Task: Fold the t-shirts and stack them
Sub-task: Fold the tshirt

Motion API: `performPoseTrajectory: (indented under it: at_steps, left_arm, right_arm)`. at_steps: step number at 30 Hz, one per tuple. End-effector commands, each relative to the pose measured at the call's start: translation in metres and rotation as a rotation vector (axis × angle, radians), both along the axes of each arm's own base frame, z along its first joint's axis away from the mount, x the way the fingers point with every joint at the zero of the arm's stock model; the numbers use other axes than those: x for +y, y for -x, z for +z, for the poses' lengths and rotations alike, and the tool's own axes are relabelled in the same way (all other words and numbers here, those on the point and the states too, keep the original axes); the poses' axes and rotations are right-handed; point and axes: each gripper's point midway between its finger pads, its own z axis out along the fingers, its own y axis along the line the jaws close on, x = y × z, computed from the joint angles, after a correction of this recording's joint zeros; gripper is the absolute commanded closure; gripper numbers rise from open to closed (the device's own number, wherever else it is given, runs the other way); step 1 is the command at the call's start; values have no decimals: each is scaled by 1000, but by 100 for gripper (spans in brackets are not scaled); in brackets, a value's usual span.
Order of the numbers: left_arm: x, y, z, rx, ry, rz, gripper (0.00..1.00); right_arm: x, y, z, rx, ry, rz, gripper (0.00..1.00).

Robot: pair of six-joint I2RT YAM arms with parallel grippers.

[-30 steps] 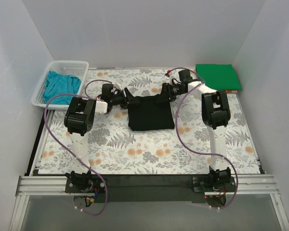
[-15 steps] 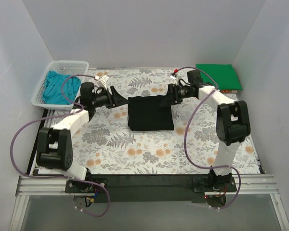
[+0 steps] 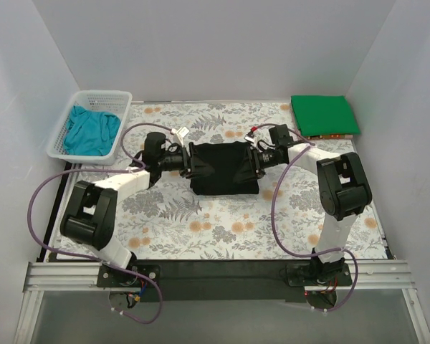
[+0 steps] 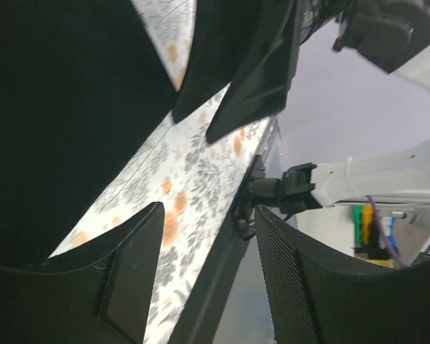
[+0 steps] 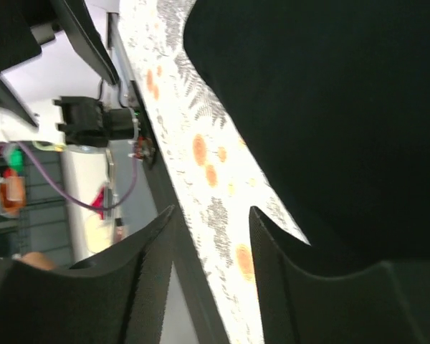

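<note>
Top external view: the black shirt (image 3: 223, 170) lies in a folded block at mid-bench, with the left claw (image 3: 193, 163) at its left edge and the right claw (image 3: 249, 163) at its right edge. Both wrist views show the jaws parted to a middling width, patterned bench (image 3: 201, 229) visible in the gap, and no cloth between them. The green shirt (image 3: 324, 115) sits folded at the far right corner. The teal shirt (image 3: 92, 130) is bunched in the basket (image 3: 122, 97).

The likely trouble is that a claw closes on the top layer only, or on nothing, so a lift peels the fold open. An uneven pull from the two sides could also skew the block.

Black fingers against black cloth make the shirt's edge hard to find. I cannot tell how many layers lie there, or whether any fingertip is already touching the fabric.
</note>
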Motion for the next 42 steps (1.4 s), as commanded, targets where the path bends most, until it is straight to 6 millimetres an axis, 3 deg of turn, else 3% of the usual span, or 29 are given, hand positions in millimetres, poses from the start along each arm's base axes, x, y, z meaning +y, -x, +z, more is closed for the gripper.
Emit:
performPoseTrajectory:
  at_steps: [1,2,8,9,12,14,17,19,20,22,23,24,26,28,31,35,39,42]
  left_arm:
    - [-24,-14,3,94,33,33,47]
    - [-27,-17,-6,127,22,54,42]
    - [-29,-23,-83,338,-64,110,36]
    - [-24,-19,-106,373,-102,107,35]
    - [-6,0,-142,462,-150,117,34]
    - [8,4,-150,462,-159,127,33]
    - [21,14,-146,434,-168,111,33]
    - [23,19,-129,388,-155,78,33]
    - [24,22,-124,341,-164,48,33]
    - [25,26,-99,267,-155,19,33]
    - [25,27,-88,227,-143,5,32]
    - [23,28,-67,169,-117,1,32]
    - [15,36,-49,144,-78,-40,32]
    - [3,43,-40,129,-58,-71,32]
    - [-12,47,-47,154,-39,-94,32]
    - [-17,30,-72,197,-49,-54,32]
    - [-9,21,-101,267,-57,-27,32]
    - [7,20,-113,319,-46,0,32]
  right_arm:
    - [20,2,19,26,-60,17,47]
    - [21,3,11,40,-50,11,38]
    - [13,15,-59,178,38,-12,25]
    - [9,14,-66,193,42,-21,25]
    - [-5,14,-86,239,63,-55,24]
    - [-15,19,-95,266,83,-78,23]
    - [-29,21,-93,260,88,-110,22]
    - [-30,26,-85,258,66,-102,21]
    - [-30,26,-73,231,50,-94,22]
    - [-28,32,-52,201,4,-54,22]
    - [-26,30,-32,145,-25,-44,22]
    - [-25,30,-20,117,-46,-34,22]
    - [-20,30,3,60,-82,-16,21]
    - [-8,34,12,25,-91,20,20]
    - [10,39,5,12,-80,62,19]
    - [16,34,-32,60,-45,73,19]
    - [5,28,-64,94,-13,54,20]
    - [-11,32,-79,139,-10,26,21]
